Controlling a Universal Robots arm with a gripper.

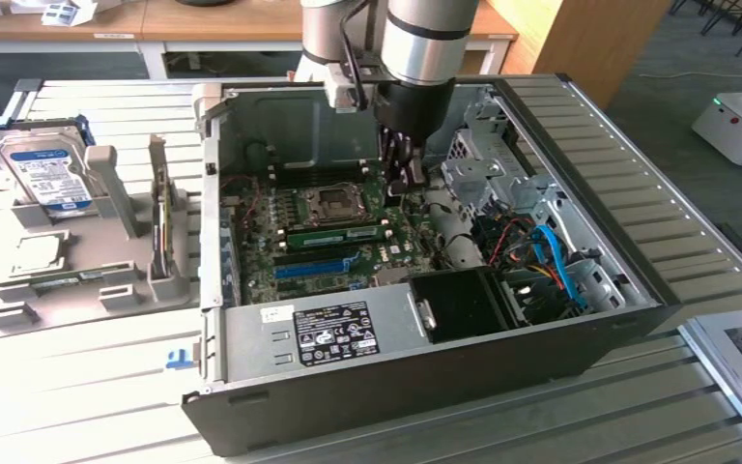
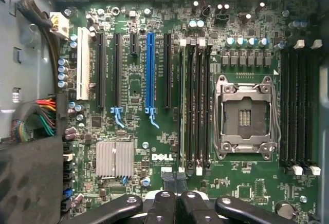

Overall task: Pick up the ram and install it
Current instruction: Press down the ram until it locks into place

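In the exterior view we see the gripper (image 1: 404,184) down inside the open computer case (image 1: 410,387). The ram (image 1: 335,233) stands in a slot just near of the processor socket (image 1: 332,201), toward the exterior view's left of the gripper. In the wrist view its fingers (image 2: 164,208) press together on nothing above the motherboard (image 2: 128,85). There the ram (image 2: 182,106) sits edge-on beside the socket (image 2: 244,116).

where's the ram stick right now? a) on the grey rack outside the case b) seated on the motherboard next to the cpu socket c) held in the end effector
b: the ram stick stands on edge on the motherboard, right beside the cpu socket.
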